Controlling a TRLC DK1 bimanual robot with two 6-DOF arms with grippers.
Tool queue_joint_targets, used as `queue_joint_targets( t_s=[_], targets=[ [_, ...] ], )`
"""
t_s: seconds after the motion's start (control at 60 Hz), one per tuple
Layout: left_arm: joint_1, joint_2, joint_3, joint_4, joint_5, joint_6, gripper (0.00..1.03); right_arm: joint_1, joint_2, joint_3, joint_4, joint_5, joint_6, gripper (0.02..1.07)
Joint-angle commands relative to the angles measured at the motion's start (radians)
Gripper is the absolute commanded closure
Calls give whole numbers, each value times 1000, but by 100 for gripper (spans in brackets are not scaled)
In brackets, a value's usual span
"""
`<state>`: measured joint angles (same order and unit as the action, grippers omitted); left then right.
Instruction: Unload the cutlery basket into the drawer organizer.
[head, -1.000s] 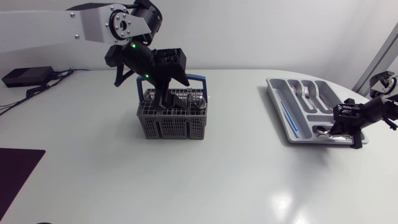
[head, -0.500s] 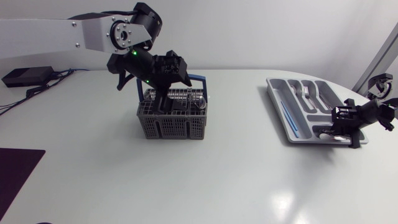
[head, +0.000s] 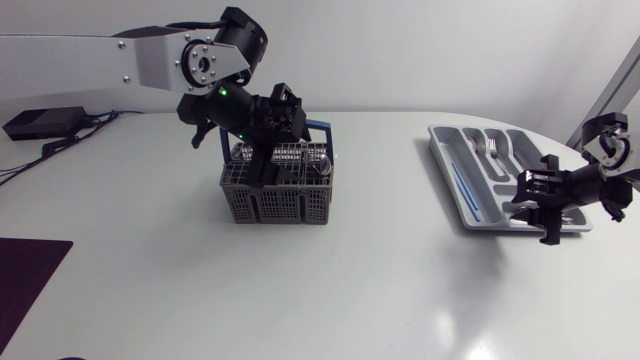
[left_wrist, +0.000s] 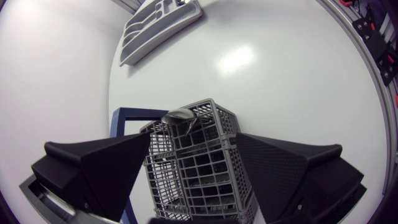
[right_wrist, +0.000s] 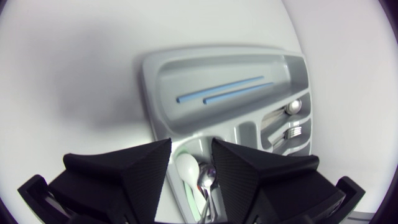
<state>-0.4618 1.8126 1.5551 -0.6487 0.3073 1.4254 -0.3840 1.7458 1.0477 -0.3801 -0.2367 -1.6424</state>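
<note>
Left claw (left_wrist: 194, 144) hangs released over the cutlery basket (head: 275, 195) at 10 o'clock on the desk (head: 350, 290), a spoon (left_wrist: 180, 116) standing inside. Right claw (right_wrist: 191, 144), released and empty, hovers above the drawer organizer (head: 446, 166) at 3 o'clock. Likely a pick-up step: next, the left claw must lower and clench that spoon.
</note>
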Motion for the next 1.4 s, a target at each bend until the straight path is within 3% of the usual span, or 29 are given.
queue_joint_targets(
  t_s=[0.0, 0.15, 0.267, 0.35, 0.4, 0.633, 0.717, 0.817, 0.933, 1.383],
  targets=[
    [-18, -24, -29, 21, -25, 49, 12, 56, -58, -94, 37, -19, 72, 54],
    [-32, -21, -44, 41, -54, 67, 23, 135, -134, -172, 67, -41, 159, 54],
    [-37, -15, -50, 60, -68, 78, 39, 195, -197, -222, 89, -53, 230, 54],
    [-38, -7, -50, 67, -77, 83, 40, 238, -230, -242, 98, -55, 277, 54],
    [-38, -2, -52, 73, -83, 86, 47, 266, -259, -256, 102, -62, 311, 54],
    [-40, 25, -56, 100, -91, 90, 48, 378, -353, -295, 115, -92, 446, 54],
    [-43, 36, -59, 109, -96, 93, 57, 413, -373, -310, 135, -92, 489, 54],
    [-44, 47, -58, 116, -96, 95, 58, 441, -378, -313, 145, -105, 536, 54],
    [-49, 59, -59, 123, -96, 96, 66, 470, -378, -316, 172, -108, 582, 54],
    [-46, 85, -52, 139, -100, 116, 75, 556, -376, -330, 230, -108, 668, 54]
  ],
)
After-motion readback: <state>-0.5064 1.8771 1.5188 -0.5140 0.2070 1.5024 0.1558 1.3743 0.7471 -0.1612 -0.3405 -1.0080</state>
